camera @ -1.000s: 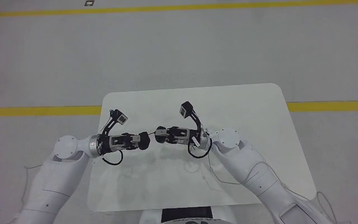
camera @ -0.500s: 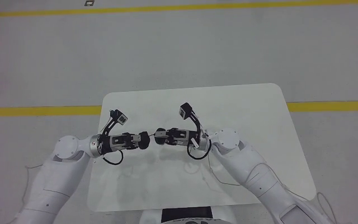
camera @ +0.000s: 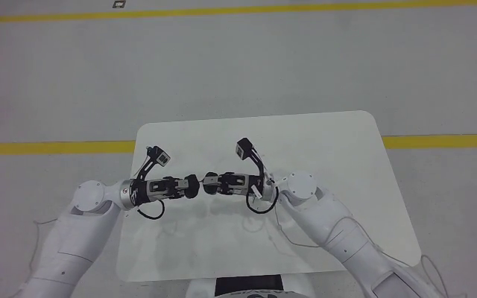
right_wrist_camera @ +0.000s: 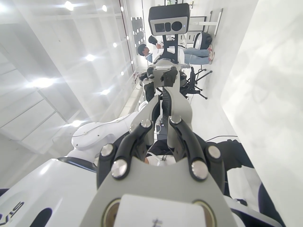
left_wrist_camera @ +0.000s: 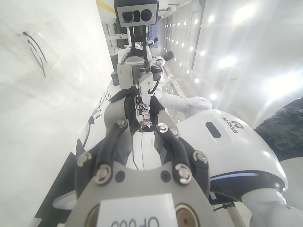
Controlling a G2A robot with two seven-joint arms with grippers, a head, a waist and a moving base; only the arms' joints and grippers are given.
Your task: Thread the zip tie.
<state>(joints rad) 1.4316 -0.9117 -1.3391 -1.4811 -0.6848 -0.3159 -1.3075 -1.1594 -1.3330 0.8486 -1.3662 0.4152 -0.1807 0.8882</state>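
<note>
The right gripper (camera: 212,182) is closed on the black zip tie (right_wrist_camera: 165,106), above the tabletop (camera: 335,149), left of its centre. Just beyond, tip to tip, is the left gripper (camera: 188,185) (whether it grips, I cannot tell). A small misalignment could, I think, buckle the zip tie or pull it from the grip.
</note>
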